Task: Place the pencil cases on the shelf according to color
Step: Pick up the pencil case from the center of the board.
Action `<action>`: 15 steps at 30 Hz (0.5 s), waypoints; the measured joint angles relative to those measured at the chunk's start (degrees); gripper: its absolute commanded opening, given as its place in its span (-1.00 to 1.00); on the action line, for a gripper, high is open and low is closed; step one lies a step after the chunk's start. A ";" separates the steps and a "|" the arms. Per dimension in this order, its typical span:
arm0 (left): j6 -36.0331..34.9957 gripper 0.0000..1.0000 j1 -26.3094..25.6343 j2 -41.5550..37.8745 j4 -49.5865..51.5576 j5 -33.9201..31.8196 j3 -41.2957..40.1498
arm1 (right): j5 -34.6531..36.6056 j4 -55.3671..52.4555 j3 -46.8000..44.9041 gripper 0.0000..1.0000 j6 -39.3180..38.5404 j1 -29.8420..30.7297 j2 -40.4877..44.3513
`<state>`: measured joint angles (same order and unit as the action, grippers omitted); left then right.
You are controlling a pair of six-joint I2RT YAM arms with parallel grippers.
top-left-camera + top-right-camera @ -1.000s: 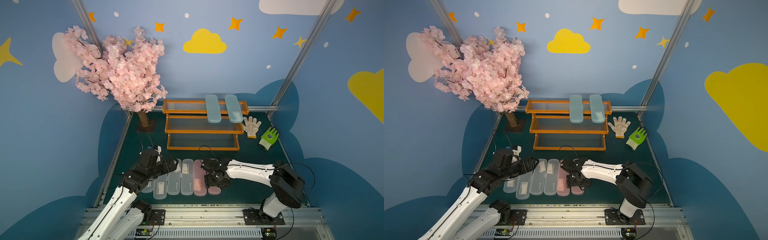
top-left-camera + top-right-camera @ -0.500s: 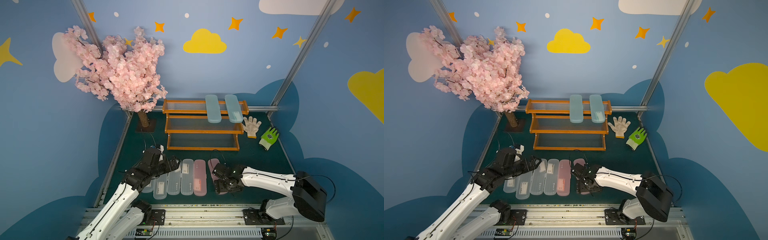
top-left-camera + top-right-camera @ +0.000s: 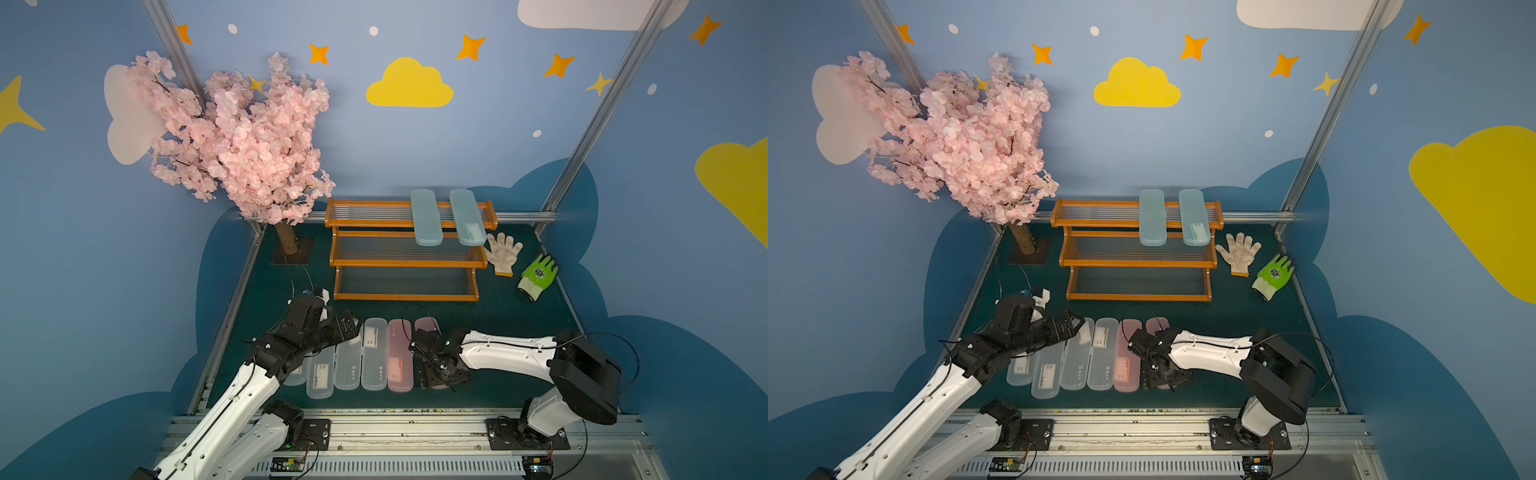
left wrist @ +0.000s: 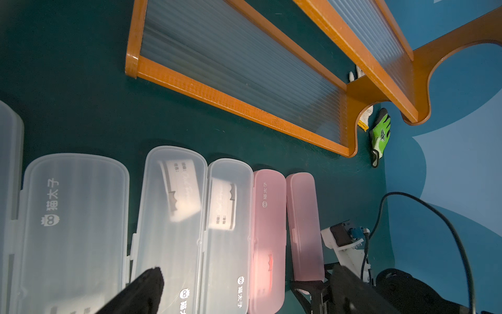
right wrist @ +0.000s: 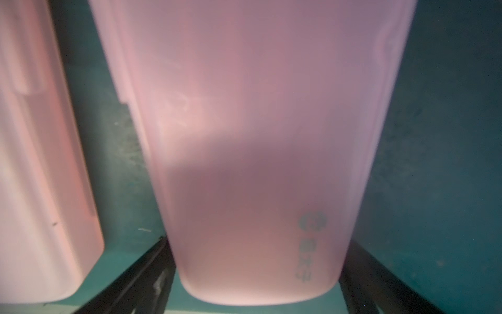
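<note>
Right gripper low on the tabletop, jaws spread wide astride the near end of the outer pink case; contact not discernible. Tight on one side: second pink case just beside, then four clear cases in the same row. Left gripper over the clear ones, jaws released. Two blue cases across the top tier of the shelf. White glove and green glove beside the shelf, well apart from the row.
</note>
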<state>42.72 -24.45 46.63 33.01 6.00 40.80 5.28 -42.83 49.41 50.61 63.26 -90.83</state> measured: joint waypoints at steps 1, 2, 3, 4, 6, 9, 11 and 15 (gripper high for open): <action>-0.02 1.00 0.00 -0.02 0.00 -0.02 0.02 | 0.11 0.00 0.00 0.86 0.07 0.07 0.04; -0.02 1.00 0.00 -0.02 -0.02 -0.04 0.02 | 0.22 0.02 -0.04 0.85 0.11 0.13 0.13; -0.02 1.00 0.00 -0.04 -0.04 -0.04 0.02 | 0.35 0.15 -0.13 0.83 0.13 0.24 0.24; -0.02 1.00 0.00 -0.02 -0.07 -0.07 0.02 | 0.46 0.26 -0.28 0.80 0.13 0.31 0.39; 0.00 1.00 -0.04 -0.02 -0.09 -0.07 0.02 | 0.50 0.85 -0.55 0.69 0.09 0.33 0.52; 0.00 1.00 -0.04 0.15 -0.11 -0.04 0.02 | 0.42 1.73 -0.68 0.48 0.00 0.46 0.52; 0.00 1.00 -0.04 0.24 -0.09 -0.07 0.02 | 0.66 1.81 -0.68 0.30 0.09 0.63 0.55; -0.20 1.00 -0.07 -0.46 0.17 -1.07 0.13 | 2.80 1.01 -0.90 0.17 0.83 1.86 1.27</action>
<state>42.52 -24.51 46.17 33.19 4.93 40.93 8.08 -41.82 48.51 51.44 65.12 -89.56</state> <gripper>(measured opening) 0.998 0.762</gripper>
